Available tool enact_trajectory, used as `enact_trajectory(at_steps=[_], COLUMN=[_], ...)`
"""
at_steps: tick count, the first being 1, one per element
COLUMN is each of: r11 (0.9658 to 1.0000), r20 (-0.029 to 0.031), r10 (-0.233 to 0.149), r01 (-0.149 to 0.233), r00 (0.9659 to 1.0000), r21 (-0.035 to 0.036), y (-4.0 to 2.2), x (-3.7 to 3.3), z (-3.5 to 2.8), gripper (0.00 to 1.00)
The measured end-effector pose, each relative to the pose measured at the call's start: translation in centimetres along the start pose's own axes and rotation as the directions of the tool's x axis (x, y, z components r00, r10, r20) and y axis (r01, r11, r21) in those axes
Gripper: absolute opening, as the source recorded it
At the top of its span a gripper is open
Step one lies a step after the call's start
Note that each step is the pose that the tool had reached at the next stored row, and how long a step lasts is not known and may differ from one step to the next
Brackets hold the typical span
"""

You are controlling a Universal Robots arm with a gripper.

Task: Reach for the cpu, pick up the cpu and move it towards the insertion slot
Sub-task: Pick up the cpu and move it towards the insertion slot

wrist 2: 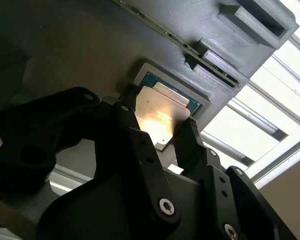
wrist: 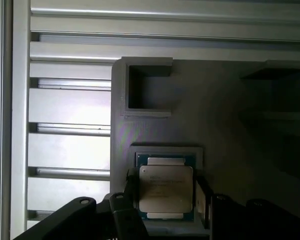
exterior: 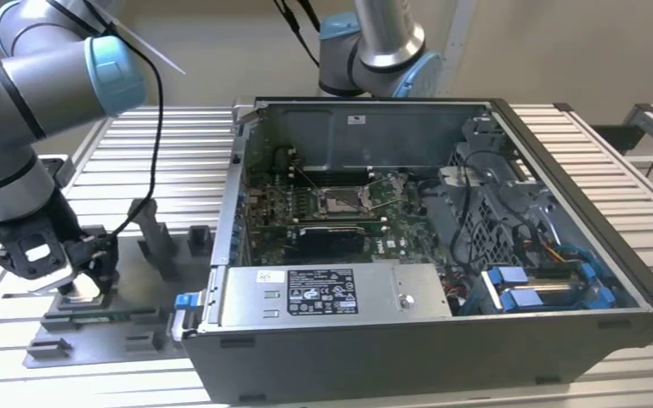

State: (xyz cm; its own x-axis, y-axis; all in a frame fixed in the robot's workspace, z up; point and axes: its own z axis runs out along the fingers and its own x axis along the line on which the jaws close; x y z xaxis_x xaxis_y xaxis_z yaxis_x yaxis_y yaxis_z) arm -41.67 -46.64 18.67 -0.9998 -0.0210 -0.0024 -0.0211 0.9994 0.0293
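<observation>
The cpu [wrist: 165,187] is a small square chip with a pale silver face and a green rim, lying in a grey square nest on the fixture plate [exterior: 111,327]. In the second wrist view the cpu [wrist 2: 160,112] glints between two black fingers. My gripper [wrist: 167,194] stands over it with one finger at each side edge of the chip, not yet shut on it. At the exterior view's left the gripper [exterior: 82,285] hangs low over the plate. The insertion slot [exterior: 338,200], a shiny metal frame with a dark centre, lies on the green board inside the open case.
The open computer case [exterior: 417,340] stands to the exterior view's right of the plate, its silver power supply box [exterior: 315,293] at the near edge. Grey upright fixture blocks [exterior: 156,238] rise between gripper and case. A second arm [exterior: 377,42] stands behind the case.
</observation>
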Motion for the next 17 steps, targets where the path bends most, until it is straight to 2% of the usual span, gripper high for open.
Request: enact_trajectory(at_steps=[11, 14, 17], r11=[1.0, 1.0, 1.0], r20=[-0.0013, -0.0013, -0.0012], r10=[0.003, 0.003, 0.003], r01=[-0.003, -0.003, -0.003], r00=[1.0, 1.0, 1.0], r21=[0.0001, 0.0001, 0.0003], y=[0.15, 0.18, 0.2], x=[-0.01, -0.01, -0.02], z=[-4.97, -6.02, -6.78], gripper=[0.0, 0.0, 0.0])
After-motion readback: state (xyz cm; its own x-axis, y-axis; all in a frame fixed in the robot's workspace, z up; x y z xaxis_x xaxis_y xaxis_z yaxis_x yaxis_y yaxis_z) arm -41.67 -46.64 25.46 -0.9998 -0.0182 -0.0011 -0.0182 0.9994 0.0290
